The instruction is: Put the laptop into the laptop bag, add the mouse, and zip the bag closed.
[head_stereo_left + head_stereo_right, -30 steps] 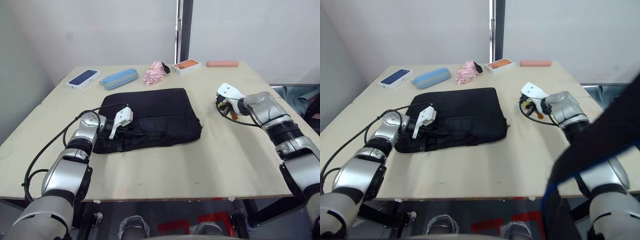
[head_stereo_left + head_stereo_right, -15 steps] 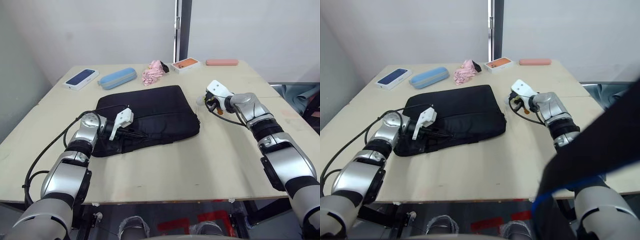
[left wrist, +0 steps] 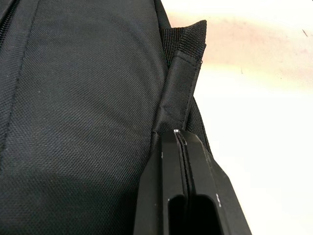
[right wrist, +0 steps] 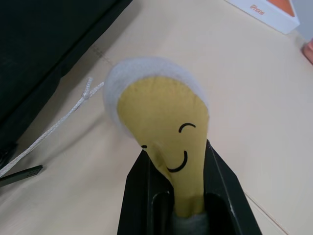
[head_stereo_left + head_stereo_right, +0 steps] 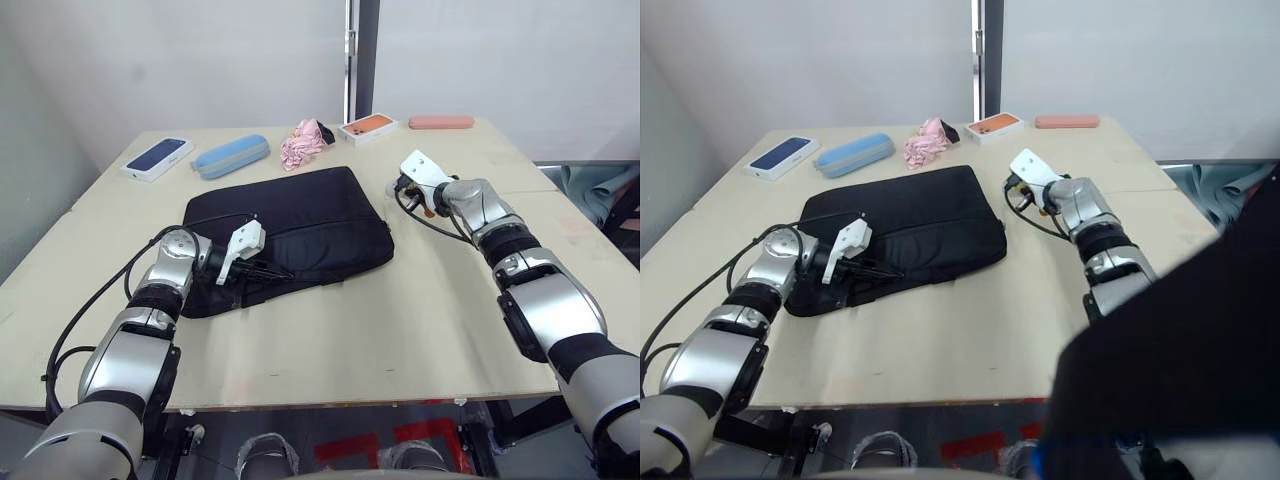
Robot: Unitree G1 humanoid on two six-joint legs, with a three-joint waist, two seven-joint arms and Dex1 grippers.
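Black fabric dominates the middle of the pale wooden counter (image 5: 420, 330): the laptop bag (image 5: 300, 225) lies flat there, its near-left edge bunched where the left tool (image 5: 268, 268) has it. In the left wrist view the two black fingers (image 3: 171, 176) are pressed together with no gap, pinching a strap handle (image 3: 183, 73) of the bag right at the bag's edge. Over on the far-right corner of the bag, the right tool (image 4: 176, 196) is clamped on the yellow-and-white plush charm (image 4: 161, 117), smiley face showing, fingers tight against both its sides. A thin white cord (image 4: 54, 129) runs from the charm back toward the bag's dark edge. The charm sits just off the bag, above bare counter. Along the far edge of the counter: a white box with a dark blue top (image 5: 158, 157), a light-blue oblong case (image 5: 232, 157), a crumpled pink cloth (image 5: 303, 145), a white box with an orange top (image 5: 372, 127) and a flat salmon-pink case (image 5: 441, 122).
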